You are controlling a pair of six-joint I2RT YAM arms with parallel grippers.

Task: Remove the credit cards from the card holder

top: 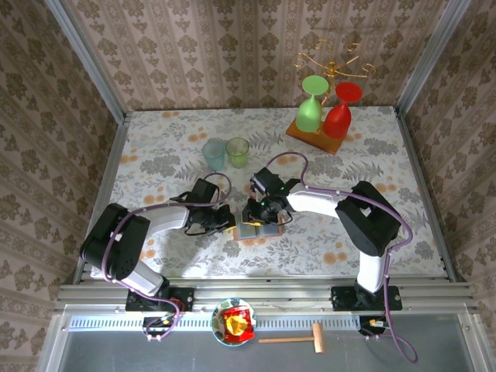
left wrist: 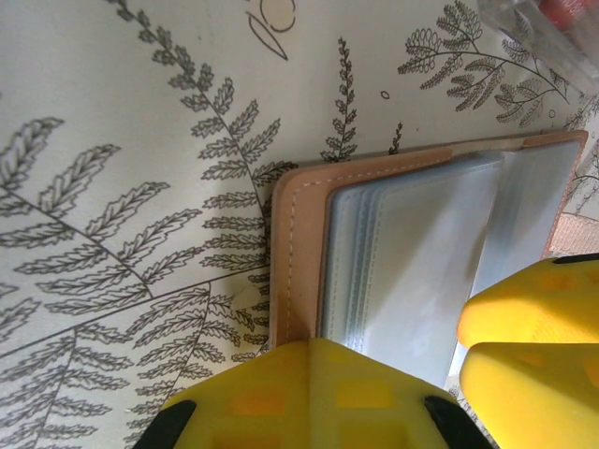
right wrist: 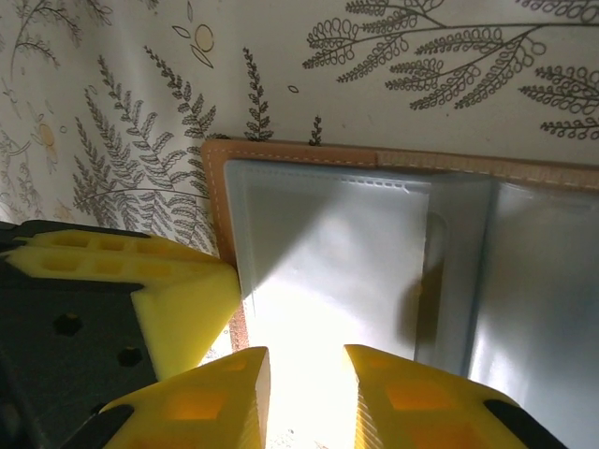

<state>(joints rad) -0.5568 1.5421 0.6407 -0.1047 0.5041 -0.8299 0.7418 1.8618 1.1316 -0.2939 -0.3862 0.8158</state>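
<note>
The card holder (top: 258, 229) is lying open on the counter (top: 155, 155), under the right pincer, with its left edge at the left pincer's tip. Its grey-blue clear pockets are facing up and its tan stitched border is showing around them.

The left pincer (top: 226, 222) is sitting fully closed at the holder's left edge. In the left wrist view its yellow tip (left wrist: 309, 383) is overlapping the tan border (left wrist: 292, 262). Whether it is pinching the leather or only pressing on it, I cannot tell.

The right pincer (right wrist: 306, 363) is standing narrowly parted, with nothing clamped between its fingers. It is hanging over a clear pocket, whose pale sheet is showing through the gap. Whether the fingertips are touching the sheet is unclear. The left pincer's tip (right wrist: 182, 299) is showing just to its left, against the border.

Beyond both pincers, away from the arm bases, a pale blue tumbler (top: 213, 153) and a green tumbler (top: 238, 152) are standing side by side. Farther off, beyond and to the right of the right pincer, a wooden board (top: 314, 138) is carrying a green goblet (top: 310, 110) and a red goblet (top: 342, 112). Behind the pincers, by the bases, a bowl (top: 217, 329) is holding a red-and-yellow packet (top: 236, 322), its print too small to read, with a wooden mallet (top: 298, 339) beside it.
</note>
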